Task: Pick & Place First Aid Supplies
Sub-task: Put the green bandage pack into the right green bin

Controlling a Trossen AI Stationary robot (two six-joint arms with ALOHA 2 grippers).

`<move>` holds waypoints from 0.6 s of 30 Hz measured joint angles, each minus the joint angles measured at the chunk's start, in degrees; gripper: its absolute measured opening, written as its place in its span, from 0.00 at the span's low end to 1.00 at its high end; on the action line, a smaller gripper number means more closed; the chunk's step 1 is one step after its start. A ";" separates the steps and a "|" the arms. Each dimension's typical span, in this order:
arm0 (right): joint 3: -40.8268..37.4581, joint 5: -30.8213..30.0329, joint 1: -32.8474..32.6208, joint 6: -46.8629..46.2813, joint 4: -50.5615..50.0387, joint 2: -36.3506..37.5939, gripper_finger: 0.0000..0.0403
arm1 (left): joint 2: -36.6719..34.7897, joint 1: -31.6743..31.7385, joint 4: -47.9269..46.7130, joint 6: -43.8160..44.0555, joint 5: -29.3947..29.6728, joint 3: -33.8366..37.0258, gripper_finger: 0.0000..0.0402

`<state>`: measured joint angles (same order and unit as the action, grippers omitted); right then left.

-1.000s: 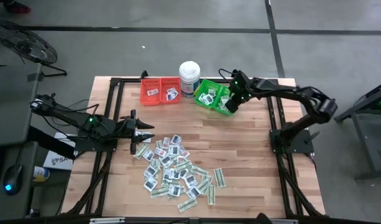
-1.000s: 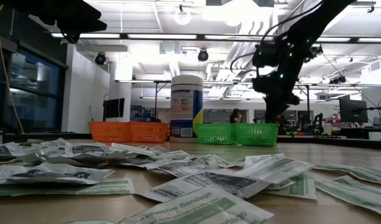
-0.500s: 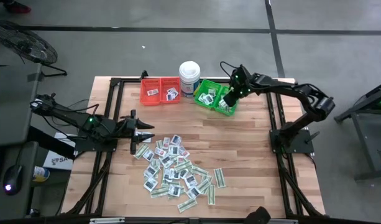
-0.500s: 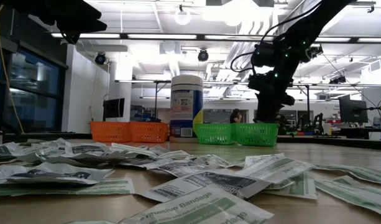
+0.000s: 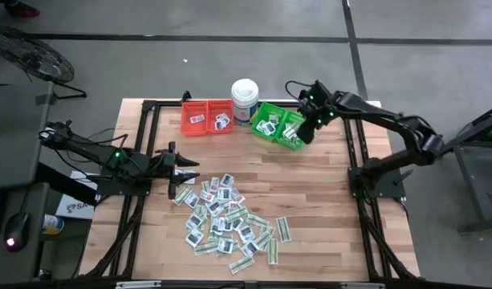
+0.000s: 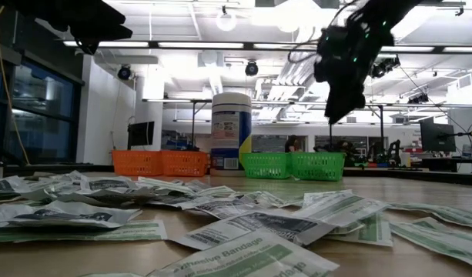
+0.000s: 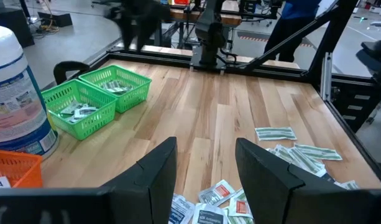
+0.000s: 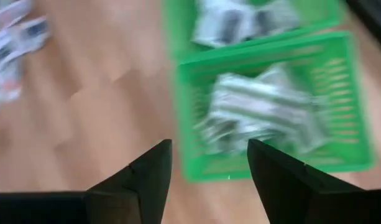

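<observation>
The first aid supplies (image 5: 229, 217) lie in a loose pile of flat white and green-and-white packets on the wooden table, also close up in the low view (image 6: 243, 223). More packets lie in the two joined green bins (image 5: 278, 124) and the red bins (image 5: 207, 118). My right gripper (image 8: 209, 168) hangs open above the green bin's right compartment (image 8: 271, 106), touching nothing; it shows above the bins in the low view (image 6: 337, 111). My left gripper (image 7: 206, 165) waits open above the table at the pile's left side (image 5: 189, 172), nothing between its fingers.
A tall white tub (image 5: 245, 98) stands between the red and green bins at the table's far edge. Black frame rails (image 5: 145, 152) run along the table's left, right and far sides. Bare wood (image 5: 310, 185) lies between the pile and the green bins.
My right gripper has risen out of the green bin's right compartment and now hangs clear above it, tipped to a flatter slant. The packets in the bin and the pile stay where they were.
</observation>
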<state>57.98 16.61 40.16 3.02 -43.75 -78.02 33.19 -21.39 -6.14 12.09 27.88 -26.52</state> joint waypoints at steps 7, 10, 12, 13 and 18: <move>-2.24 0.32 -13.49 -1.69 -3.12 6.76 0.51 | 0.02 0.01 -0.87 -0.19 1.50 0.00 0.40; -2.32 -1.87 -20.96 -5.64 -3.06 8.21 0.51 | 0.04 0.01 -0.84 -0.20 1.68 0.00 0.40; -2.32 -4.16 -25.94 -8.60 -3.05 8.67 0.51 | 0.04 0.01 -0.84 -0.27 1.66 0.00 0.40; -2.32 -5.31 -28.44 -10.38 -3.06 8.70 0.51 | 0.04 0.00 -0.84 -0.30 1.64 0.00 0.40; -2.34 -10.83 -41.23 -20.49 -1.30 8.35 0.51 | 0.04 -0.01 -1.34 -0.45 1.20 0.00 0.40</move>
<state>55.64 5.77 -1.06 -17.47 -45.05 -69.67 33.23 -21.41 -7.47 11.64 29.08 -26.52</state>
